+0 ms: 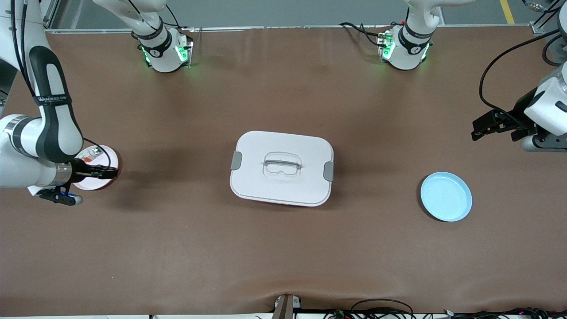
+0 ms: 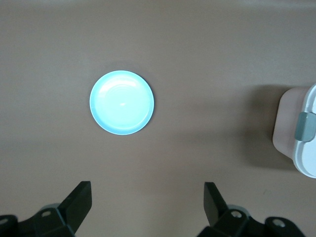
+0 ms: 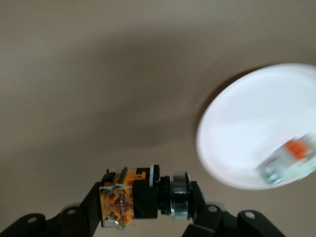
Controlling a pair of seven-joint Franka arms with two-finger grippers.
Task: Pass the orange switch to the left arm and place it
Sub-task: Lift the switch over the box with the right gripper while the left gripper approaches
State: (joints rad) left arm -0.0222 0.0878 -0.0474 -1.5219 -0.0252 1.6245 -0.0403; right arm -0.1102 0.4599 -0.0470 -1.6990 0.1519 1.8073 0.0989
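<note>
The orange switch (image 3: pixel 120 203), a small black block with an orange end and a silver ring, is clamped between the fingers of my right gripper (image 3: pixel 146 200). That gripper (image 1: pixel 110 172) hangs just above a white plate (image 1: pixel 104 156) at the right arm's end of the table. The white lidded box (image 1: pixel 281 168) stands in the middle of the table. My left gripper (image 1: pixel 480 128) is open and holds nothing, up in the air over the left arm's end. In the left wrist view its fingers (image 2: pixel 79 200) stand wide apart above bare table, with a corner of the box (image 2: pixel 308 128) in sight.
A whitish small part (image 1: pixel 90 153) with red and green bits lies on the white plate (image 3: pixel 247 133), also seen as part (image 3: pixel 289 158) in the right wrist view. A light blue plate (image 1: pixel 446 196) sits toward the left arm's end, nearer the front camera than the left gripper.
</note>
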